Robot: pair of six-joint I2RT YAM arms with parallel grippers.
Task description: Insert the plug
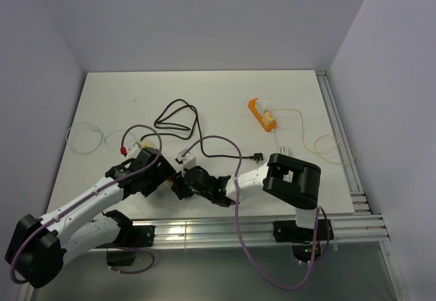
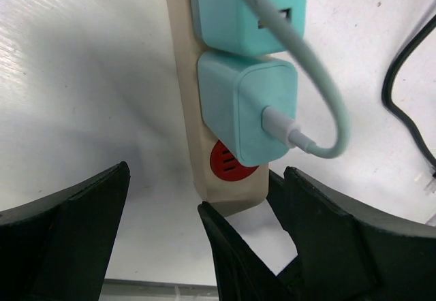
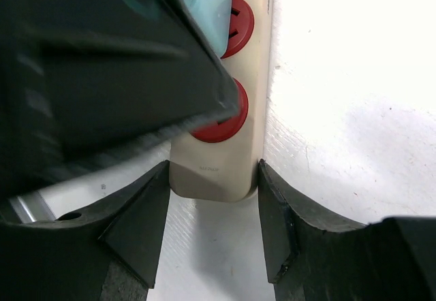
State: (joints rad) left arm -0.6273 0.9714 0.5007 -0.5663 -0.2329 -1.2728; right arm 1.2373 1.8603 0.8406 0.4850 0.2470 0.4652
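A beige power strip [image 2: 197, 144] with red sockets [image 3: 221, 120] lies on the white table. Two teal chargers are plugged into it. The nearer charger [image 2: 245, 110] carries a pale cable [image 2: 327, 103] and sits above the end socket [image 2: 228, 161]. My right gripper [image 3: 212, 171] is shut on the strip's end, one finger [image 3: 139, 223] touching each side. My left gripper [image 2: 208, 171] is open, its fingers [image 2: 65, 236] spread wide around the same end and holding nothing. In the top view both grippers [image 1: 160, 171] [image 1: 185, 180] meet over the strip and hide it.
An orange power strip [image 1: 262, 115] with a yellow cable [image 1: 327, 144] lies at the back right. A black cable [image 1: 178, 118] loops in the middle, ending in a plug [image 1: 257, 156]. A white cable loop [image 1: 85, 137] lies at the left. Metal rails [image 1: 340, 124] edge the table.
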